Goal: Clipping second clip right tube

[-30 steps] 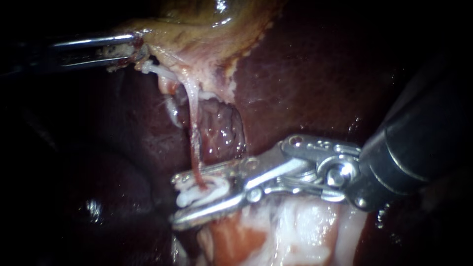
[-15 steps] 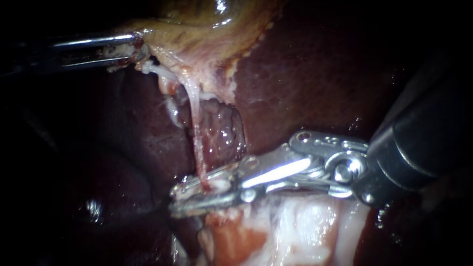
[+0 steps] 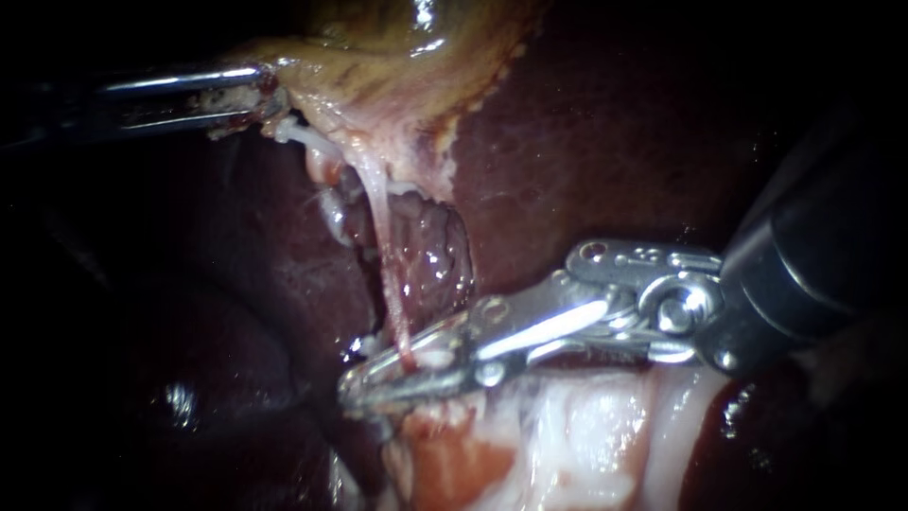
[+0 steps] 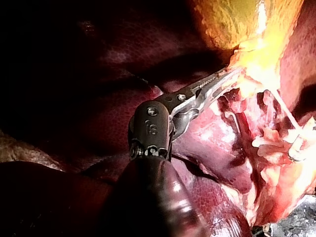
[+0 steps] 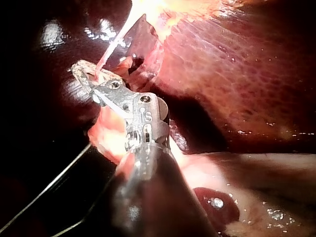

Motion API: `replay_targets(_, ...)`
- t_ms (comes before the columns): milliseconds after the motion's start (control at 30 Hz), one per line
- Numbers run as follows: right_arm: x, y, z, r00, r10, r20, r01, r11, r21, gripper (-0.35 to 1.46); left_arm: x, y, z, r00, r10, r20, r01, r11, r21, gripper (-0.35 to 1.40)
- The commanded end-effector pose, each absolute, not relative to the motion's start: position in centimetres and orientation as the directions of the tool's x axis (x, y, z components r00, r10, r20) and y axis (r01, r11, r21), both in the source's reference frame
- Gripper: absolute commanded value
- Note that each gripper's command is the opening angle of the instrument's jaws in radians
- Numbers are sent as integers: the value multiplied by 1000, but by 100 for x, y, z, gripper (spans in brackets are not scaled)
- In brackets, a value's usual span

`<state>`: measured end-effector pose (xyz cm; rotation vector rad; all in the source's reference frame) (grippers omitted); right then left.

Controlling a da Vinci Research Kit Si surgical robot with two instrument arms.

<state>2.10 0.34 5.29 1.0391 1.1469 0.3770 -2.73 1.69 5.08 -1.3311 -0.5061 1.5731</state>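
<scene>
Nearest in endo view: pale white-pink tissue (image 3: pixel 577 435) along the bottom edge, lying just under the right instrument (image 3: pixel 357 383). That instrument's dark shaft comes in from the right, then the metal wrist, then the long claw pointing left. The claw is pressed nearly together and pinches a white clip (image 3: pixel 430 360). The clip sits around the lower end of the tube (image 3: pixel 378 227), so the tube enters btwn the two halves of the claw just back from the tips.

Right wrist view shows the same: right instrument (image 5: pixel 84 74) closed on the thin pale tube (image 5: pixel 113 47), which runs away ahead of it, taut.

Further back, the tube climbs as a thin stretched strand, pale above and reddish near the clip, in front of a wet dark-red hollow. The dark liver (image 3: pixel 605 161) fills both sides.

Farthest: the yellow-tan gallbladder (image 3: pixel 378 57) at top, w/ the tube rising to its lower edge. The left instrument (image 3: pixel 260 90) comes in from the left, claw clamped on the gallbladder's edge. Left wrist view confirms: left instrument (image 4: pixel 237 73) closed on yellow tissue of the gallbladder (image 4: pixel 232 19).
</scene>
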Motion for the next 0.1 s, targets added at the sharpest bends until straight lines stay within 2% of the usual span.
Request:
replay_targets(33,210,34,529,416,720,-556,238,504,830,-35,-273,169,508,76,860,-505,-404,-437,-804,-35)
replay_targets(100,210,35,529,414,721,-556,239,503,831,-35,-273,169,508,76,860,-505,-405,-437,-804,-35)
